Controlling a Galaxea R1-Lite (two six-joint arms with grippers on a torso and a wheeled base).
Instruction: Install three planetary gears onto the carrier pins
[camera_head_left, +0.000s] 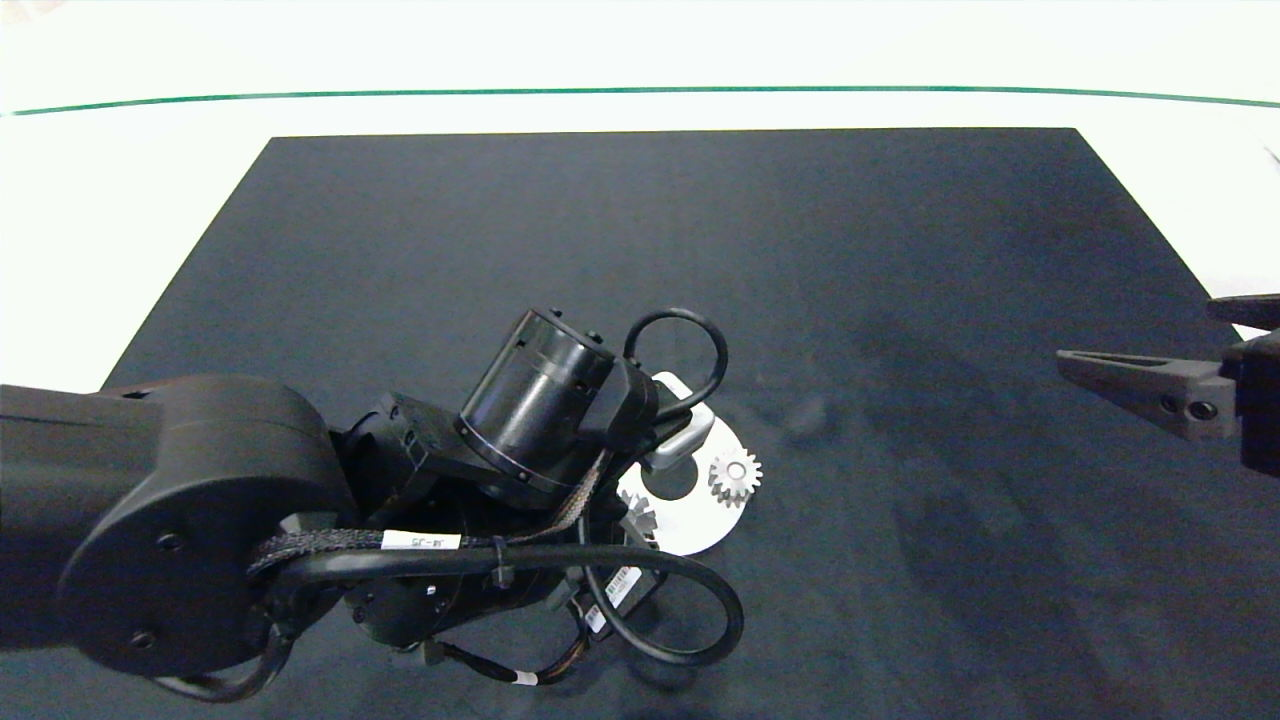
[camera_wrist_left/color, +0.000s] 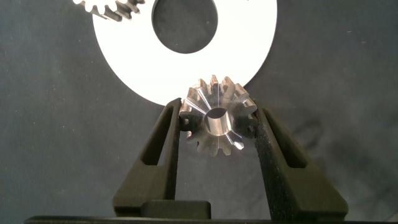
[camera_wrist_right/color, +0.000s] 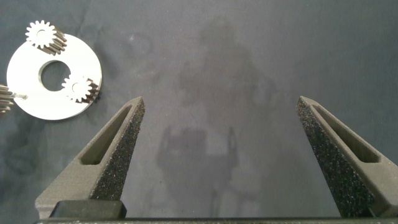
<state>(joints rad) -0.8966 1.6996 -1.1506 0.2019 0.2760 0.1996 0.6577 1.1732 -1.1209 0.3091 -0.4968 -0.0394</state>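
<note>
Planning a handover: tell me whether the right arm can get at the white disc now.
Probably not cleanly: the right claw hangs open off to the side, while the left claw, shut on a silver gear, and its arm crowd the flat white round disc.

Three small silver metal spur gears with pointed teeth and round centre holes. One (camera_wrist_left/color: 217, 121) is clamped flank to flank in my left pincer (camera_wrist_left/color: 217, 124), bore facing the wrist camera, at the rim of the flat white round disc with the large centre hole (camera_wrist_left/color: 249, 50). Two more gears (camera_wrist_right/color: 41, 35) (camera_wrist_right/color: 79, 89) sit flat on the disc, on either side of that hole. Pins not visible under them; a pale stub (camera_wrist_right/color: 18, 96) at the disc's edge may be the third.
</note>
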